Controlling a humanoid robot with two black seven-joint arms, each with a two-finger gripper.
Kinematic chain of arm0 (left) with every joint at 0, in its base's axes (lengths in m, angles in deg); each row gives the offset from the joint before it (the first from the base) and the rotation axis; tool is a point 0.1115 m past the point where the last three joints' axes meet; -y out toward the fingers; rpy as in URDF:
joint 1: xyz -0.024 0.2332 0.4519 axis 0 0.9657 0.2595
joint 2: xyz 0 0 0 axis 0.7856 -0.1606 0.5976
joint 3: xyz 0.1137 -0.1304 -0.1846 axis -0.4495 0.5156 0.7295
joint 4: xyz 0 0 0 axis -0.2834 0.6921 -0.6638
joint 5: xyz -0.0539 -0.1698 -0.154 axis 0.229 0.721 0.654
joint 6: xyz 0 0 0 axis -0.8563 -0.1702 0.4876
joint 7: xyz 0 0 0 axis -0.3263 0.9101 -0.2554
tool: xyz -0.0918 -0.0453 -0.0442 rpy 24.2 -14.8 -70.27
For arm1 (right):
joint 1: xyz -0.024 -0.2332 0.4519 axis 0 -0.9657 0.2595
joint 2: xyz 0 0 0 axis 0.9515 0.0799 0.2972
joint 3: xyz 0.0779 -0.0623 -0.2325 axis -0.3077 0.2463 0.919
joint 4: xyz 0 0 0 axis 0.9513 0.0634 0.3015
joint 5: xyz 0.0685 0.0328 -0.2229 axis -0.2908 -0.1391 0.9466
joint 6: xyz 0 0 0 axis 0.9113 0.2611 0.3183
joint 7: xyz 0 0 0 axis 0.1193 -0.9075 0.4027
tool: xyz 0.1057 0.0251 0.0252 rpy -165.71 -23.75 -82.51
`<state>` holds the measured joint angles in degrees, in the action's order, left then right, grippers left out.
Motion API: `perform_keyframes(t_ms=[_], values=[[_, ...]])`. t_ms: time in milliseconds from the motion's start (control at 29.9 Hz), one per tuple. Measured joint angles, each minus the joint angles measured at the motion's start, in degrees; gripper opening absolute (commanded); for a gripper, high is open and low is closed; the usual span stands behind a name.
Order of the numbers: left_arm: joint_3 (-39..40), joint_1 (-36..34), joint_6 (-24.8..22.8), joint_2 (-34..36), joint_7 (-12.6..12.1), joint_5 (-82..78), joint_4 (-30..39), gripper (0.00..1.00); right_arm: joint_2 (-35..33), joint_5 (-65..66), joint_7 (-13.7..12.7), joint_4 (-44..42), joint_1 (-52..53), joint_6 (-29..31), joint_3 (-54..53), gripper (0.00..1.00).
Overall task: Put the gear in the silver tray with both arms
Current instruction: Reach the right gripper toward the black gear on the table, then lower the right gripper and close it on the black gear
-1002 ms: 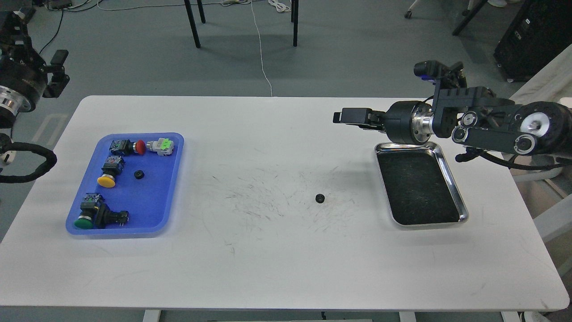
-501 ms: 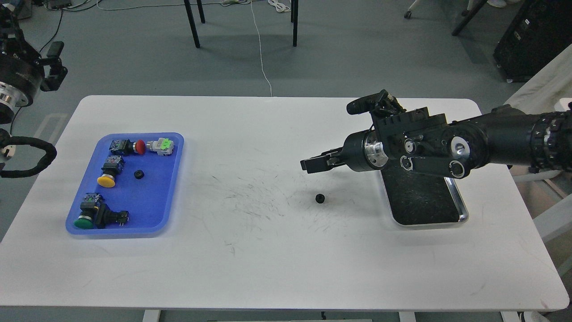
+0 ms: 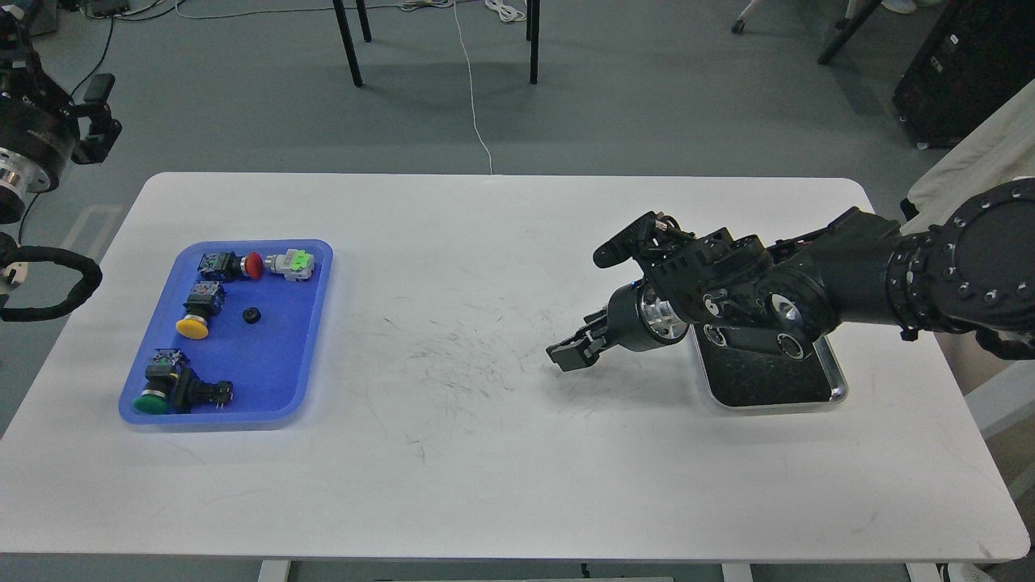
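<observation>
Looking down the white counter (image 3: pixel 485 485), you are seeing the right tool (image 3: pixel 568 356) hanging low over the scuffed middle, its fingers pointing left and down, slightly parted; whether anything is sitting between them cannot be told. The gear on the counter is not showing. Just right of the tool, the silver tray (image 3: pixel 837 386) is lying partly under the right arm. Far left, a blue tray (image 3: pixel 315 323) is holding push buttons and a small black gear (image 3: pixel 251 315). The left tool (image 3: pixel 99 121) is hovering off the counter's far-left corner; its opening cannot be told.
</observation>
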<state>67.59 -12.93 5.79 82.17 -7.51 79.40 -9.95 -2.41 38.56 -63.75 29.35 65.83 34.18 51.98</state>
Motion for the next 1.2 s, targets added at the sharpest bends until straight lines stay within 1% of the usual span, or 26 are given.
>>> perform_keyframes(t_ms=[200, 301, 535, 635, 835, 969, 1036, 1203], values=[[0.01, 0.01, 0.02, 0.01, 0.0, 0.01, -0.05, 0.97, 2.12, 0.06, 0.05, -0.82, -0.48, 0.0, 0.1, 0.75], [0.01, 0.11, 0.02, 0.02, 0.0, 0.01, -0.09, 0.97, 2.34, 0.71, 0.06, -1.25, -0.47, 0.13, 0.86, 0.71], [0.01, 0.18, -0.02, 0.01, 0.0, 0.02, -0.1, 0.97, 2.38, 1.41, 0.76, -1.72, -0.49, 0.2, 2.67, 0.71], [-0.04, 0.18, -0.02, 0.01, 0.0, 0.02, -0.17, 0.97, 2.38, 1.47, 0.81, -1.73, -0.49, 0.26, 2.76, 0.69], [-0.08, 0.29, 0.23, 0.01, 0.0, -0.05, -0.18, 0.98, 2.38, 1.7, 0.98, -1.94, -1.42, 0.28, 3.23, 0.61], [-0.09, 0.35, 0.3, 0.01, 0.0, -0.07, -0.18, 0.97, 2.38, 2.56, 1.9, -2.58, -2.02, 0.28, 3.52, 0.59], [-0.08, 0.35, 0.35, 0.01, 0.0, -0.07, -0.18, 0.98, 2.38, 2.85, 2.23, -3.04, -2.18, 0.28, 3.55, 0.55], [-0.09, 0.36, 0.48, 0.01, 0.0, -0.08, -0.18, 0.98, 2.38, 3.05, 2.39, -3.59, -2.49, 0.28, 3.57, 0.54]])
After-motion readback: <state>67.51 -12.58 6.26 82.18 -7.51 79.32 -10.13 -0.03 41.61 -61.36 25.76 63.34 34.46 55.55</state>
